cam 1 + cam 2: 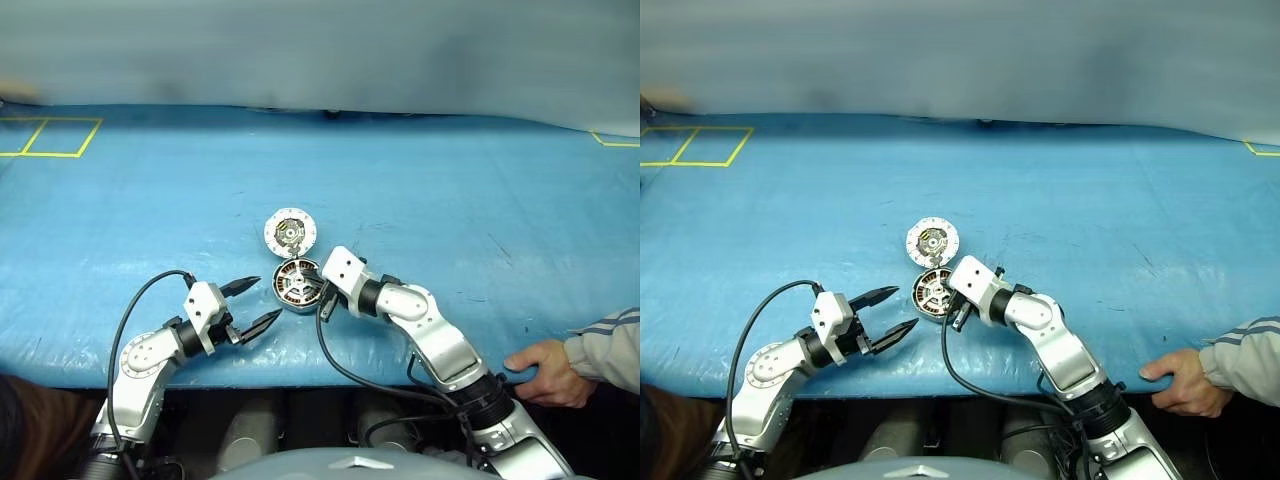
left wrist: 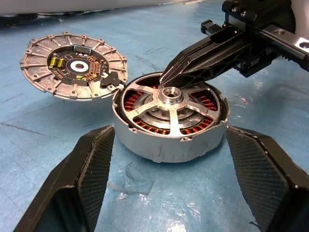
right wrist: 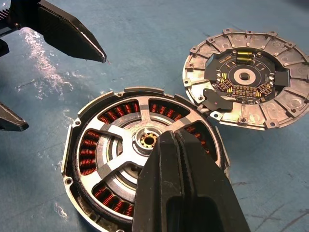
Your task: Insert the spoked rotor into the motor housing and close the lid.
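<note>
Pressing with the clenched, empty right gripper (image 3: 166, 140) on the spoked rotor (image 2: 170, 107), seemingly to seat it in the motor housing (image 2: 164, 145) at the near table edge (lid (image 2: 72, 65) just beyond, touching), left gripper (image 1: 255, 303) released beside it.

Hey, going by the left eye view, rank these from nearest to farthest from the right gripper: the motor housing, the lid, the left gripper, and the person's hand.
1. motor housing: under the shut right gripper tips.
2. lid: just beyond the housing, touching its far edge.
3. left gripper: open, on the housing's left side.
4. person's hand: far right, at the table's near edge.
</note>
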